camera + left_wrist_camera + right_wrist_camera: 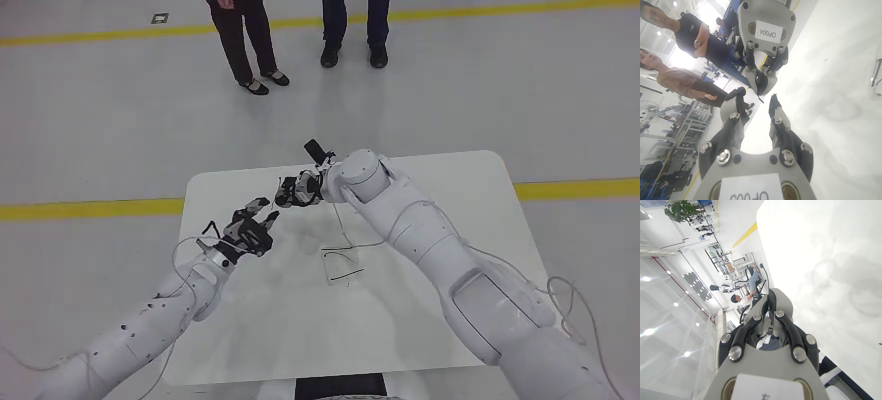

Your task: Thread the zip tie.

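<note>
The right claw is pinched shut on a black zip tie, held above the far part of the table. The left claw faces it tip to tip, fingers apart, close to the tie's free end. Loose ties lie on the table nearby.

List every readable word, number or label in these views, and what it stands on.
"OP004": white label on the right gripper, seen from the left wrist.
"OP00", last character cut by the picture edge: upside-down label on the left gripper.
Unreadable, mostly cut off: cropped label in the right wrist view.
</note>
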